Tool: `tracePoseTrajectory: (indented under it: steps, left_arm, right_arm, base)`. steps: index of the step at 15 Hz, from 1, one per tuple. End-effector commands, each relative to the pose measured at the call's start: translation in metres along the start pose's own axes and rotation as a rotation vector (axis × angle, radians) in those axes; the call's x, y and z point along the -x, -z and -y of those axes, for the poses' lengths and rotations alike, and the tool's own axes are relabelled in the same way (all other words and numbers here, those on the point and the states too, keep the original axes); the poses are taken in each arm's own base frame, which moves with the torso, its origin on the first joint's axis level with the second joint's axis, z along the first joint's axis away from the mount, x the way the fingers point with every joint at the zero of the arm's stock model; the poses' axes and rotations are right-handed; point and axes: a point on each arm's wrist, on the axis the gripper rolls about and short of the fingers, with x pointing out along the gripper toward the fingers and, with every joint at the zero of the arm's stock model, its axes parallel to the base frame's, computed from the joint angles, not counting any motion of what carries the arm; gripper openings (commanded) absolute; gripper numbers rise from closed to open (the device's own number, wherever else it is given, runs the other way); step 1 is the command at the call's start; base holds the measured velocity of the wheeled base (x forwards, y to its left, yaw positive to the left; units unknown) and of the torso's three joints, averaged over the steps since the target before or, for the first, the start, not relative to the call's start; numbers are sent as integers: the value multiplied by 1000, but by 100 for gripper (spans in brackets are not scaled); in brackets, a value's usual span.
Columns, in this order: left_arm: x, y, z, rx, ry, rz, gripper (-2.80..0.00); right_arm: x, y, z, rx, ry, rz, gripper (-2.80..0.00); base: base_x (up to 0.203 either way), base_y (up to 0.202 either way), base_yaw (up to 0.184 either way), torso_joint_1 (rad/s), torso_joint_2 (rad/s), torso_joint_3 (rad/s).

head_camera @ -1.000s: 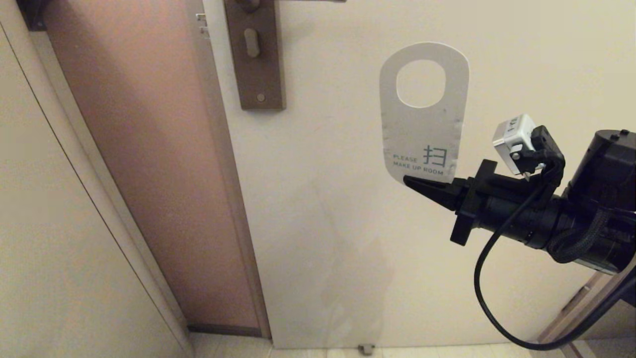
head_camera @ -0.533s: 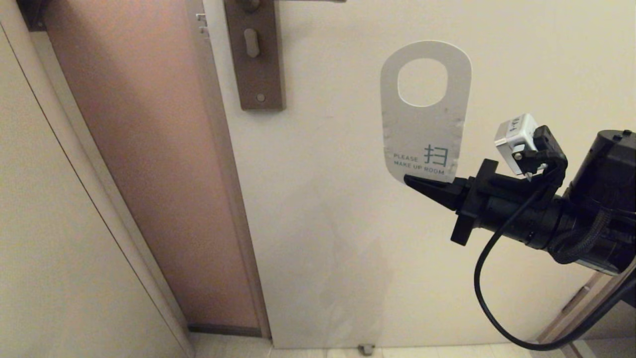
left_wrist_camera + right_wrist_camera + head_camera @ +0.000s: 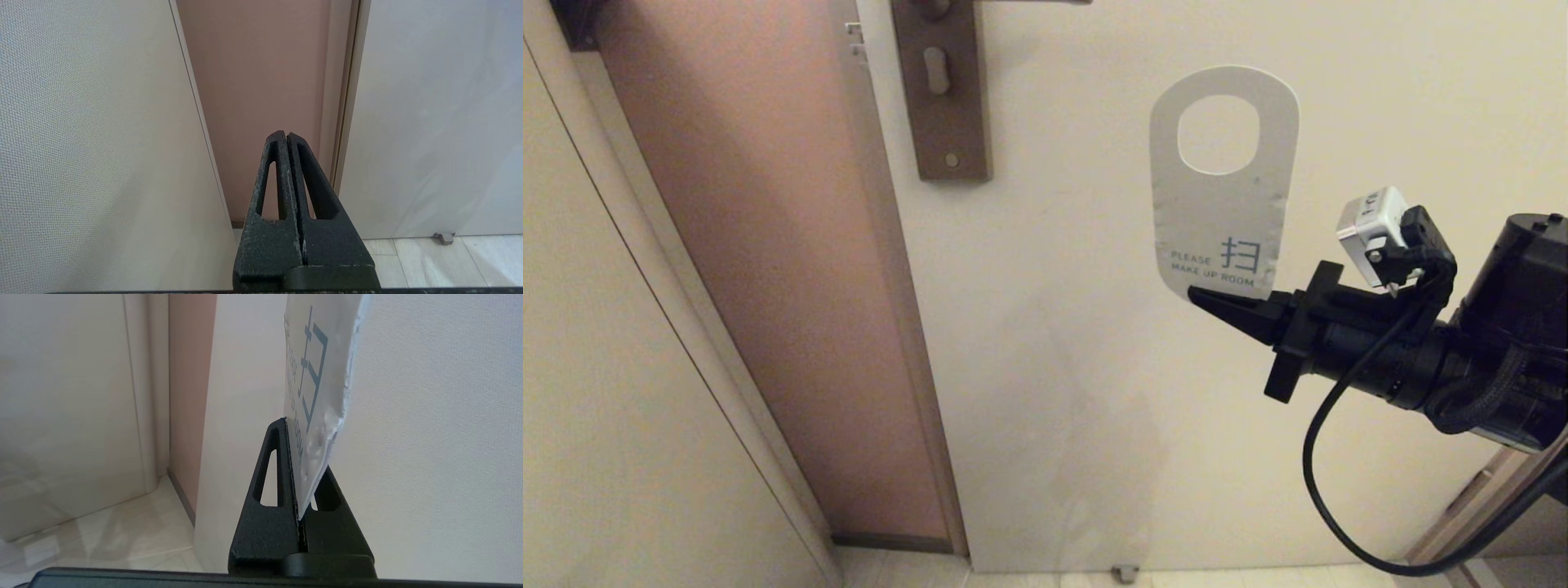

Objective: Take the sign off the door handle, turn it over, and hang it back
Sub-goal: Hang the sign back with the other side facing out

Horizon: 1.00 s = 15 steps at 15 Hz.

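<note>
The sign [image 3: 1223,212] is off the handle and held upright in front of the door, its white "PLEASE MAKE UP ROOM" face towards me and its oval hole on top. My right gripper [image 3: 1201,297] is shut on its bottom edge; in the right wrist view the card [image 3: 316,396] stands between the closed jaws [image 3: 292,428]. The door handle's brown backplate [image 3: 941,114] with keyhole is at the top, up and to the left of the sign; only a sliver of the lever [image 3: 1029,2] shows at the frame's edge. My left gripper [image 3: 285,136] is shut and empty, parked low.
The cream door [image 3: 1094,367] fills the middle and right. Its edge with small silver latch bolts [image 3: 854,33] meets a pinkish-brown panel [image 3: 768,286]. A cream wall [image 3: 605,408] is at the left. A small doorstop [image 3: 1125,572] sits at the door's foot.
The sign and my right gripper have drifted very slightly to the right and up. The left arm has not moved.
</note>
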Motion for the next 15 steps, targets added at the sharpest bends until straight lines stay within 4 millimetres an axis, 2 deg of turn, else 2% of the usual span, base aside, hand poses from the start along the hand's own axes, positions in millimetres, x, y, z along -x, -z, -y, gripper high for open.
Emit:
tracePoseTrajectory:
  steps: [1,15]
  left_arm:
    - [0,0,0,-1,-1,-3,-280]
    - [0,0,0,-22,2,-2,-280]
  right_arm:
    - [0,-1,0,4,-1,7,-280]
    - [0,-1,1,4,10,3,-280]
  base:
    - [0,0,0,0,0,0]
    - [0,0,0,0,0,0]
